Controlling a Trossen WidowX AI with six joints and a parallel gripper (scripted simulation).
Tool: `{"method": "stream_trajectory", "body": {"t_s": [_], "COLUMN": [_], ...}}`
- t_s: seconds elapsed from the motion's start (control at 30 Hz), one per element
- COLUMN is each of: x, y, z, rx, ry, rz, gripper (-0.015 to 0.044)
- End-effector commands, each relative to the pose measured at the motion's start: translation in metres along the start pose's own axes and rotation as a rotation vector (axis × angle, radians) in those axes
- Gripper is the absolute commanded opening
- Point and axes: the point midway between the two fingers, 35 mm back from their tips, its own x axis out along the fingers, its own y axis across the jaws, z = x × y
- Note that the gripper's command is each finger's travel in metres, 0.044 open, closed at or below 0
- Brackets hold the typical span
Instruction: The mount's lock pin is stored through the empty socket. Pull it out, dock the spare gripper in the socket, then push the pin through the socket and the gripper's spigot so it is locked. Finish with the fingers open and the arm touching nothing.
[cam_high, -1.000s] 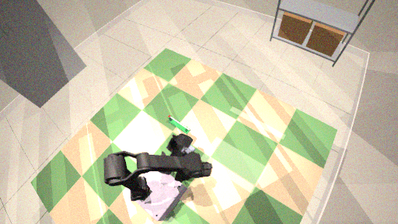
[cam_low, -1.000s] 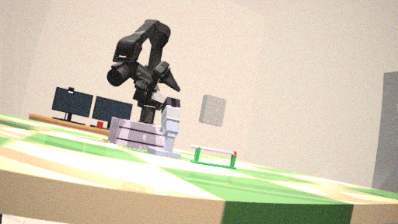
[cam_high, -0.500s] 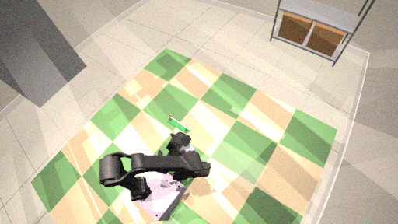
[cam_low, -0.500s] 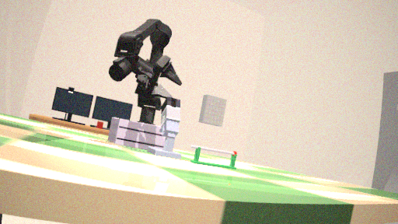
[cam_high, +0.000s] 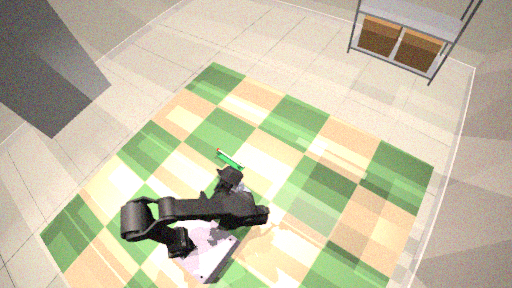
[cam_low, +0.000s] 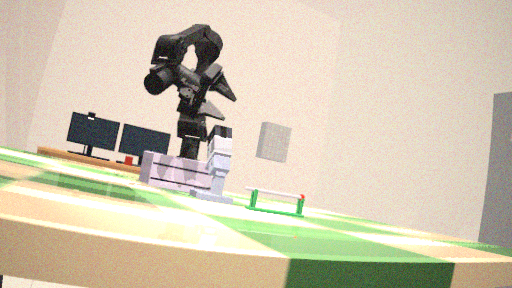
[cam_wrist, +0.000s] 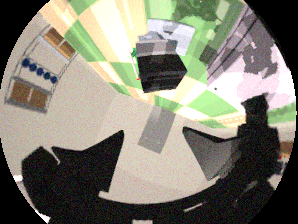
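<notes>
A slim pale pin with a red tip on green supports, jaws wide open.

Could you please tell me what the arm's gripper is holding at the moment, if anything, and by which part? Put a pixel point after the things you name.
Nothing is held: the gripper's fingers (cam_low: 225, 89) stand wide apart, with nothing between them.
</notes>
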Motion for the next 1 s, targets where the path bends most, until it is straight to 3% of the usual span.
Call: {"method": "stream_trajectory", "body": {"t_s": [0.0,0.13,0.47,0.87,0.97], "x": [-0.003,-0.001,0.066,0.075,0.081], "y": [0.005,0.001,-0.006,-0.008,0.004], "z": [-0.008,-0.003,-0.044,-0.054,-0.045], "rx": [-0.006,-0.001,0.001,-0.015,-0.232], "ry": [-0.018,-0.007,-0.024,-0.005,-0.088], "rz": [0.013,0.003,0.006,0.006,-0.096], "gripper": [0.044,0.044,0.018,0.018,0.018]}}
